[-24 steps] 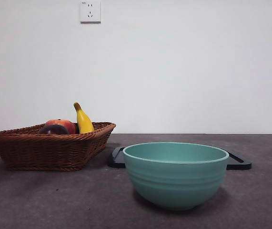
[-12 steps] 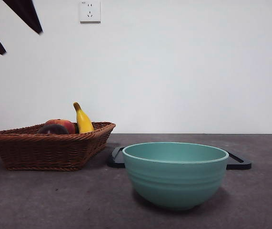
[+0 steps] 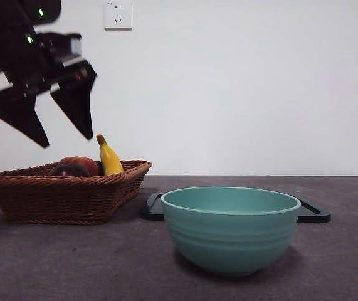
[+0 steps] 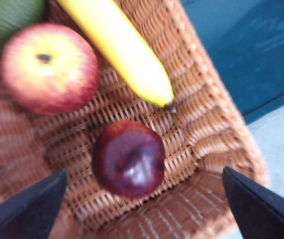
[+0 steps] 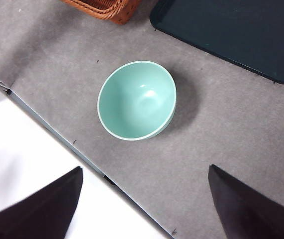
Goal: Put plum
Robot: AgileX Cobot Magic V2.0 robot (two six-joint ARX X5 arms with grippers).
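The plum (image 4: 128,158), dark maroon and glossy, lies in the brown wicker basket (image 3: 59,195). In the front view only its dark top (image 3: 69,170) shows over the rim. My left gripper (image 3: 66,140) is open and empty, a little above the basket and over the plum. In the left wrist view the gripper (image 4: 144,199) has one jaw on each side of the plum, apart from it. My right gripper (image 5: 145,169) is open and empty, high above the table near the teal bowl (image 5: 137,99).
A red-yellow apple (image 4: 47,67), a yellow banana (image 4: 122,50) and a green fruit (image 4: 7,15) share the basket. The teal bowl (image 3: 231,229) stands in front, with a dark tray (image 3: 313,214) behind it. A wall socket (image 3: 118,14) is on the white wall.
My left arm has come down from the top left corner. It now hangs over the basket with the jaws open. The fruit and bowl have not moved.
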